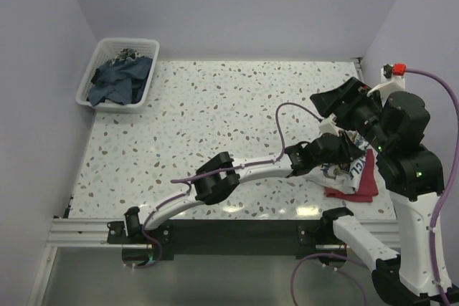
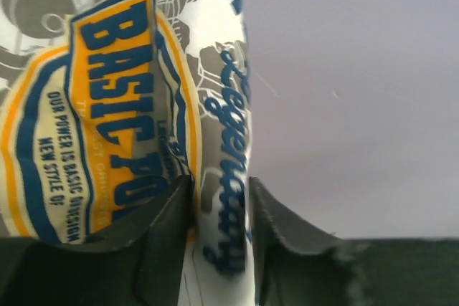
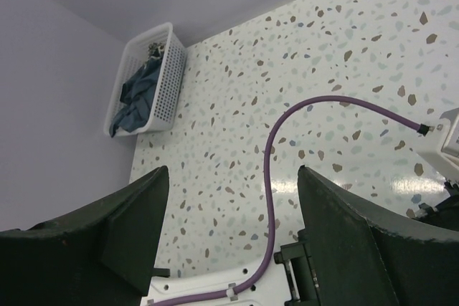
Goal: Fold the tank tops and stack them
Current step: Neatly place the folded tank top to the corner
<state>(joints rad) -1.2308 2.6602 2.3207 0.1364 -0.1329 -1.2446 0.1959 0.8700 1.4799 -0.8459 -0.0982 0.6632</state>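
Note:
The white tank top (image 1: 349, 170) with a blue-orange print lies bunched on the dark red tank top (image 1: 366, 183) at the table's front right. My left gripper (image 1: 337, 157) is opening around a fold of the white top; in the left wrist view the printed cloth (image 2: 107, 120) fills the left side and a strip of it (image 2: 226, 198) runs between the fingers (image 2: 168, 227). My right gripper (image 1: 337, 98) is open and empty, raised above the table behind the tops; its fingers (image 3: 133, 227) frame bare table in the right wrist view.
A white basket (image 1: 118, 73) with dark blue cloth stands at the back left corner; it also shows in the right wrist view (image 3: 147, 80). A purple cable (image 3: 276, 177) arcs over the left arm. Walls close the left, back and right sides.

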